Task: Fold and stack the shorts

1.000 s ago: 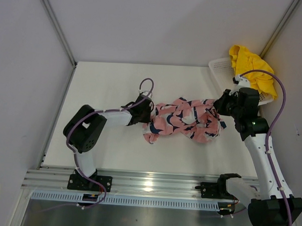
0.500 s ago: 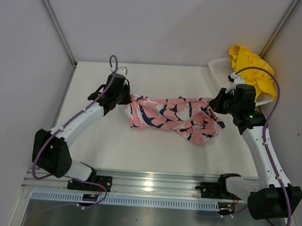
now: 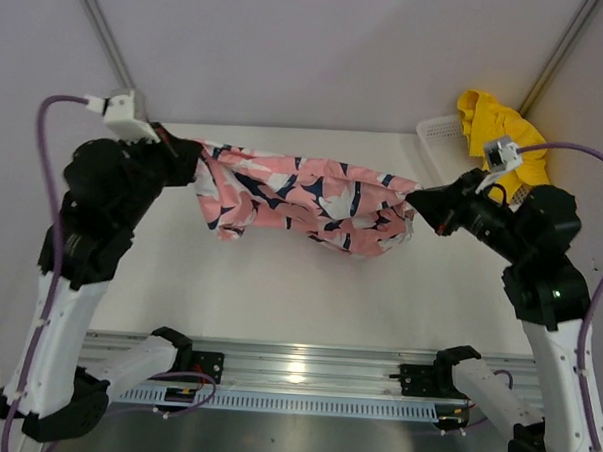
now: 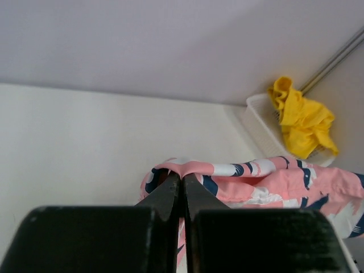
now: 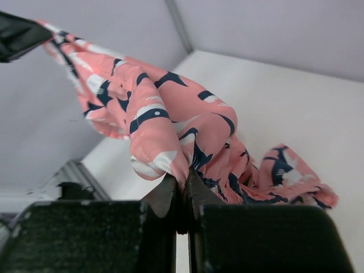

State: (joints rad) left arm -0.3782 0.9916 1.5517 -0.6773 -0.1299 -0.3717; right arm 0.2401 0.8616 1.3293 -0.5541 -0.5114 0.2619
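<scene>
The pink shorts (image 3: 303, 201) with the navy-and-white leafy print hang stretched in the air between both arms, above the table. My left gripper (image 3: 192, 159) is shut on their left end, and the pinched pink hem (image 4: 183, 168) shows at my fingertips. My right gripper (image 3: 415, 198) is shut on the right end, the cloth (image 5: 170, 131) rising from my fingertips. The yellow shorts (image 3: 501, 130) lie bunched in the white basket (image 3: 442, 134) at the back right, also seen as yellow shorts (image 4: 301, 116) in the left wrist view.
White table (image 3: 279, 275) with walls on three sides and a metal rail (image 3: 296, 361) along the near edge. The basket (image 4: 259, 122) sits in the far right corner, against the wall post.
Both arms have risen and spread apart, lifting the pink shorts off the table and pulling them out wide. The left gripper has closed on the left end and carried it up and left.
</scene>
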